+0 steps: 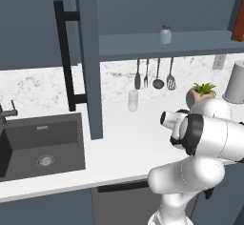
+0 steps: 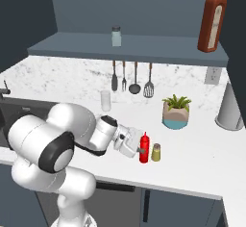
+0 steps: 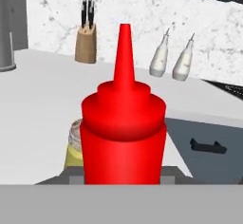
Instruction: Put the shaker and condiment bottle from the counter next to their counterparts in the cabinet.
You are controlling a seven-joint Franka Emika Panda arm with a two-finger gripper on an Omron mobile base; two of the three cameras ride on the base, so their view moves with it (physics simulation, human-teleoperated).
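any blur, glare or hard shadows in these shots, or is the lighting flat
Right base view: even, soft light, with a faint shadow under the plant pot. Hand view: the red bottle close up is a little soft-edged, with smooth shading and no glare. Left base view: sharp enough, and the dark sink shows no reflections.

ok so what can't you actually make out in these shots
- Fingertips of the gripper: in the hand view the red bottle covers them, so pad contact isn't visible.
- Yellow shaker: mostly behind the red bottle in the hand view.
- Both counter items: hidden behind the arm in the left base view.
- Brown-red bottle: top cut off by the left base view's upper edge.
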